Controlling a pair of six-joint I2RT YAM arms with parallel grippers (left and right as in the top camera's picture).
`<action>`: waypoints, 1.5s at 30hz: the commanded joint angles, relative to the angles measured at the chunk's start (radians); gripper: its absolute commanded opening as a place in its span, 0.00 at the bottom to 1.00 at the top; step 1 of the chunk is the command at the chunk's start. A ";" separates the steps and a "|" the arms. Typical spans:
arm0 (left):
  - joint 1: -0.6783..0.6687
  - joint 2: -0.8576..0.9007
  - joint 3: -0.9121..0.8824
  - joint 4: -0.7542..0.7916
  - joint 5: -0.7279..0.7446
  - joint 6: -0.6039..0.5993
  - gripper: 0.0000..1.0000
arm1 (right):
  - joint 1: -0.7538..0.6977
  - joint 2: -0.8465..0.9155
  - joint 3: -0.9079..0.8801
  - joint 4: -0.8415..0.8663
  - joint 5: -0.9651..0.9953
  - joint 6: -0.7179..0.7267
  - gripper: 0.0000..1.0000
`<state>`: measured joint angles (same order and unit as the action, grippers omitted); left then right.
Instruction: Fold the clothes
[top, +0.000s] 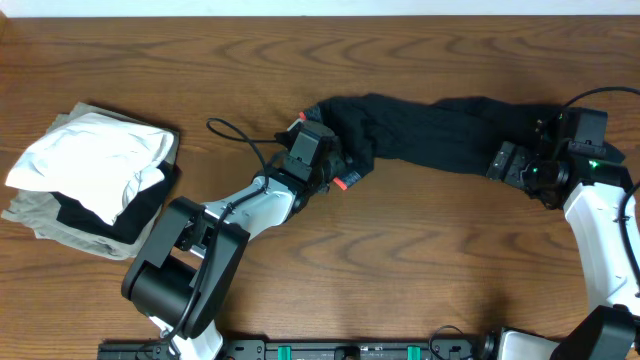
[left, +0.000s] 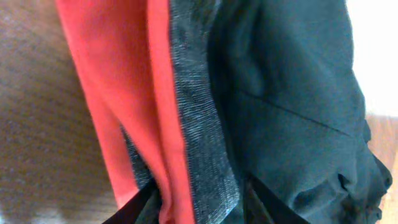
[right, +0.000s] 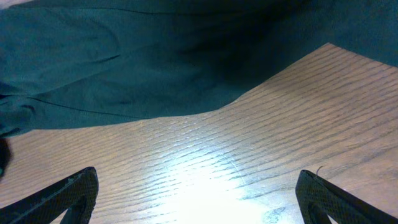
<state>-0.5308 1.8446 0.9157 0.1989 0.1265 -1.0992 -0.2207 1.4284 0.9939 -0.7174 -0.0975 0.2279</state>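
Wrist and overhead views show left pincer (left: 199, 199) partly open around trousers (left: 298, 124) at red waistband (left: 165, 93); right pincer (right: 198, 180) spread apart.

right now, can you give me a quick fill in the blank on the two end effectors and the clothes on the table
1. The left end effector is partly open around the black trousers at their red-and-grey ____.
2. The right end effector stands ____ over the bare table, holding nothing.
3. The shirt on top of the clothes at the left is ____ in colour.

Missing words: waistband; open; white.
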 joint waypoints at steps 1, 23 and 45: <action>0.005 0.018 -0.012 0.021 -0.020 0.026 0.42 | -0.007 -0.010 0.009 0.000 -0.004 0.011 0.99; 0.002 0.045 -0.012 0.081 -0.090 0.026 0.32 | -0.007 -0.010 0.009 -0.001 -0.005 0.011 0.99; 0.011 -0.485 0.007 -0.319 0.019 0.491 0.06 | -0.001 -0.122 0.009 -0.035 -0.042 0.002 0.99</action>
<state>-0.5251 1.5402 0.9051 -0.0666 0.1425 -0.7532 -0.2207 1.3750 0.9939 -0.7486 -0.1242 0.2272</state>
